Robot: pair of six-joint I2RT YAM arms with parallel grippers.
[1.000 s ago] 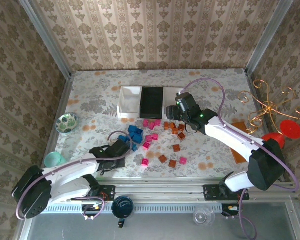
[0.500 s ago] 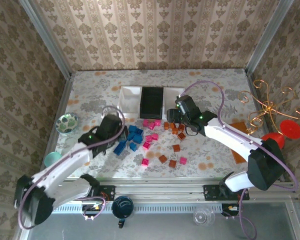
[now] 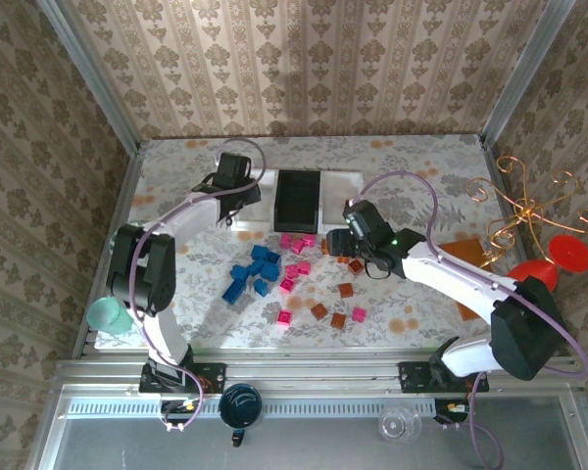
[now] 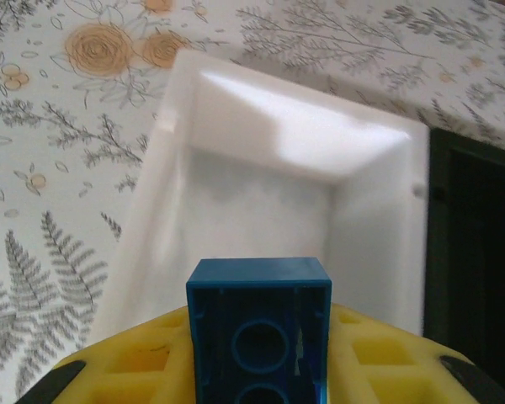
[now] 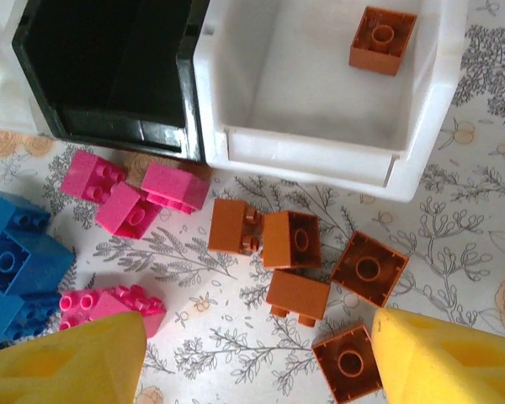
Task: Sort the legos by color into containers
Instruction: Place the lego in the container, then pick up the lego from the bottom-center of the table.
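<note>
L gripper (image 4: 259, 380) was clamped on one blue brick (image 4: 259, 316), held over the near end of a white tray (image 4: 307, 143), w/ the black tray (image 4: 480, 252) just beside. Best way, I judged: carry fwd till the brick sat over the tray floor, go low, then release so it couldn't bounce out. R gripper (image 5: 257, 362) stood open and empty above loose orange bricks (image 5: 295, 240) near the second white tray (image 5: 320, 150).

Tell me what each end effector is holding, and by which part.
Left end effector: a blue lego, pinched at its near end between the yellow pads, open underside facing the wrist camera. Right end effector: open, holding nothing.
</note>
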